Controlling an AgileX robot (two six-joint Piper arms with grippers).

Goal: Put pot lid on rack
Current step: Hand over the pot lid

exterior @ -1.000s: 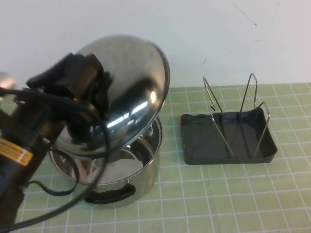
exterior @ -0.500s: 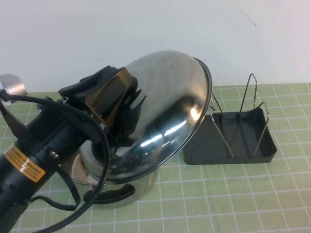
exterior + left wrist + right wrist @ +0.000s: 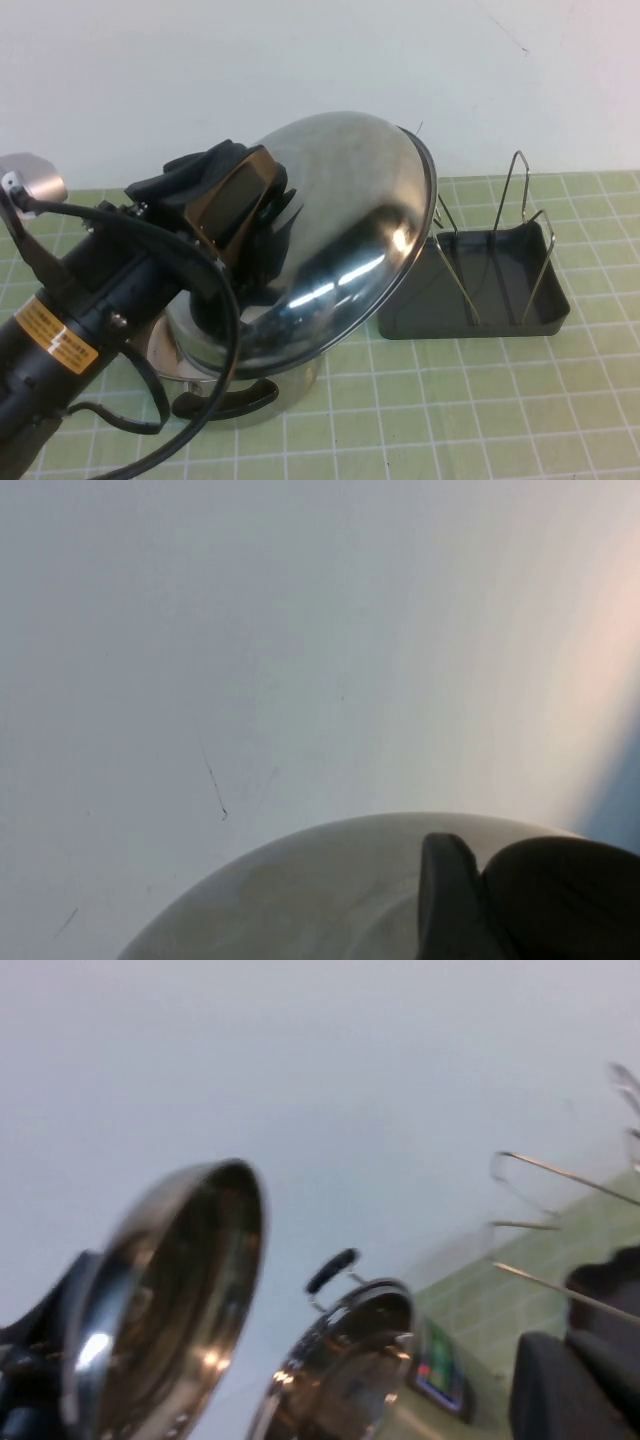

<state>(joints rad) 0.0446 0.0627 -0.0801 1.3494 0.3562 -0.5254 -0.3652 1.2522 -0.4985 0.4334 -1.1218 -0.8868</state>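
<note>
Writing: two labels are in view, a yellow-orange sticker (image 3: 55,338) with small black print on the left arm's forearm and a coloured one on the pot's side; the print cannot be read. No brand mark shows on any other item.

Count: one pot lid (image 3: 340,235), one pot (image 3: 270,380), one rack (image 3: 470,285), two arms (only the left one appears in the high view).

Left gripper (image 3: 255,215): positioned above the pot, with its fingers clenched at the centre of the pot lid's domed face, where the knob sits (the knob itself is hidden behind the fingers). The lid hangs in the air, tilted steeply, dome toward the gripper. Its rim on the far side from the fingers reaches the nearest wire loop (image 3: 445,215) of the rack; contact cannot be confirmed. In the left wrist view one dark finger (image 3: 450,900) lies against the lid's dome (image 3: 300,900).

Pot: on the green grid mat (image 3: 480,410), directly below the fingers and lid, one black handle (image 3: 225,400) visible.

Rack: dark tray beyond the lid's rim, wire loops upright.

Right gripper (image 3: 580,1360): visible only in the right wrist view, close to the rack's wires, well apart from the lid (image 3: 165,1300). Finger state: shut, empty.
</note>
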